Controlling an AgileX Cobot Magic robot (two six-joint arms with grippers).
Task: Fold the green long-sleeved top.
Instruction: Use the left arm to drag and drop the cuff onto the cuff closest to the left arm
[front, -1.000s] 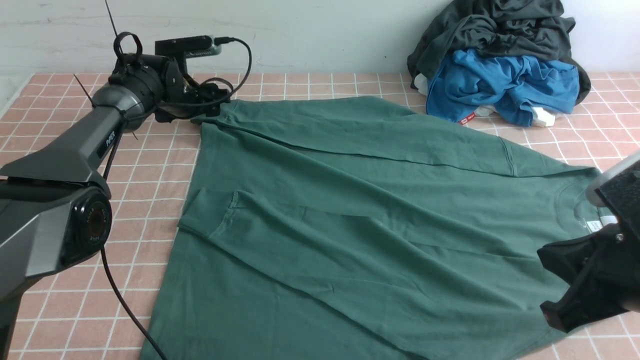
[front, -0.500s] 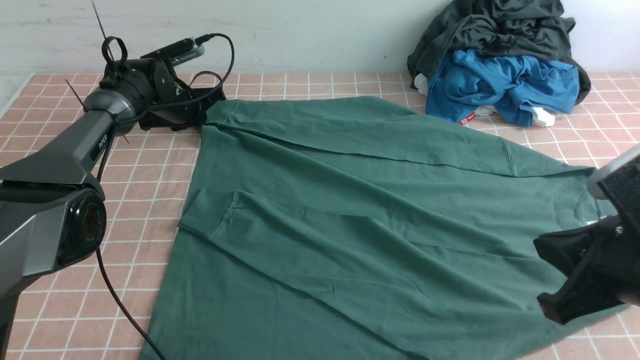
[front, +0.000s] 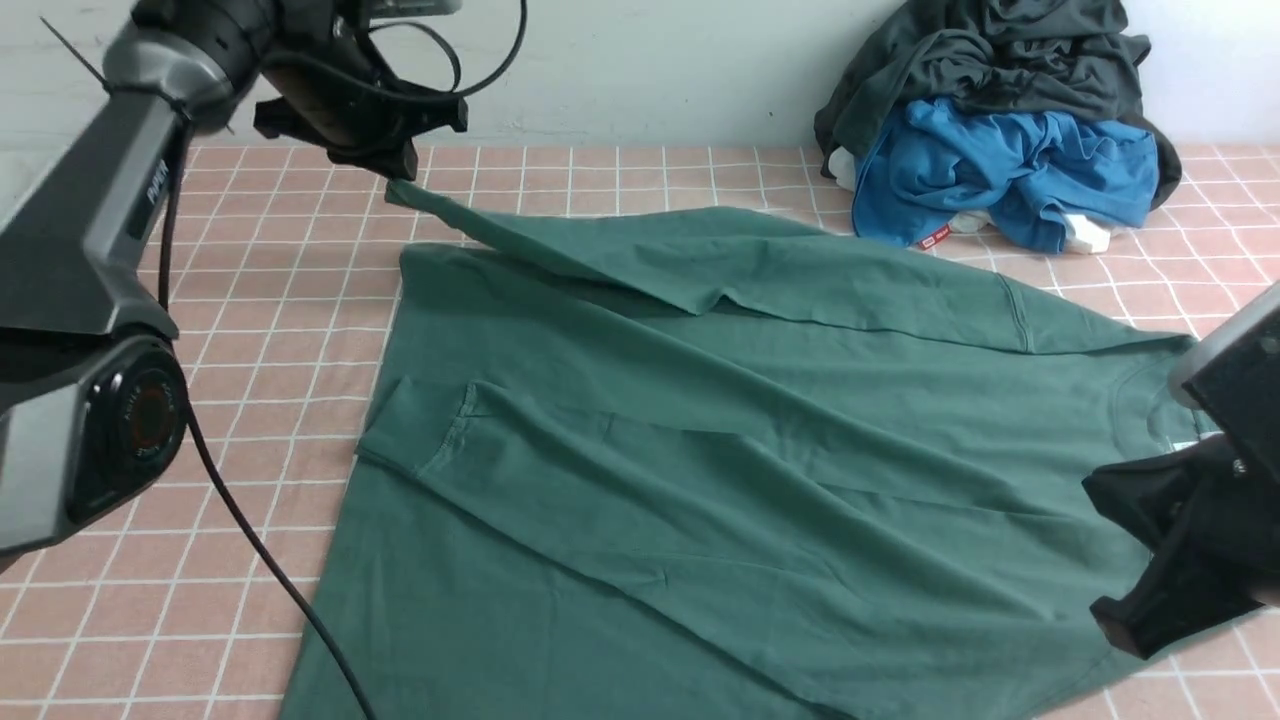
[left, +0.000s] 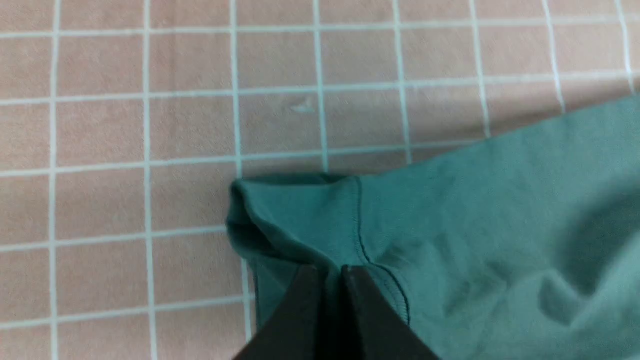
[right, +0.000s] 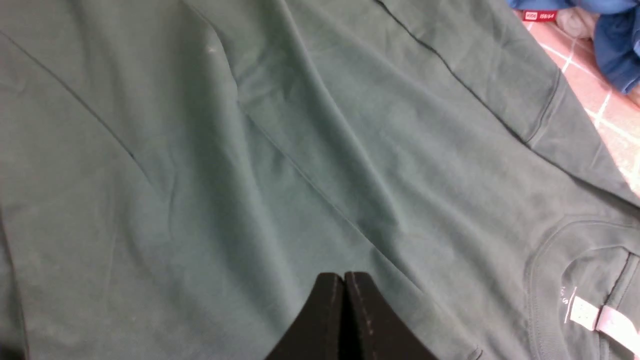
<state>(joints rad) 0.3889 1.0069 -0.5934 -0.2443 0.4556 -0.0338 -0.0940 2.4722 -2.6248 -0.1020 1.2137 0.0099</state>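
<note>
Your left gripper (left: 332, 272) has its jaws closed on a pinch of the green long-sleeved top (front: 700, 560), at the cuff end of the far sleeve (front: 620, 240). Your right gripper (right: 344, 275) has its fingertips pressed together, with no cloth visible between them, over the top near its neckline.

Look at the pinched sleeve: its cuff end is lifted at the far left, and from there the cloth slopes down into a soft band running along the top's far edge. Partway along, its lower edge makes a small peaked buckle. In the left wrist view you can see the cuff seam (left: 359, 220) bending toward the fingertips, and the cuff's mouth gaping a little.

The rest of the top lies spread over the pink, white-gridded tabletop (front: 290, 380), its hem side toward your left and its neckline toward your right. The other sleeve (front: 600, 480) lies across the body on a slant, its cuff near the left edge, with long soft creases beside it. A white neck label (right: 584, 312) shows by the collar.

Beyond the top, at the far right, a bright blue garment (front: 1010, 170) sits bunched under a dark charcoal-grey garment (front: 1000, 65), near the pale wall (front: 640, 70).
</note>
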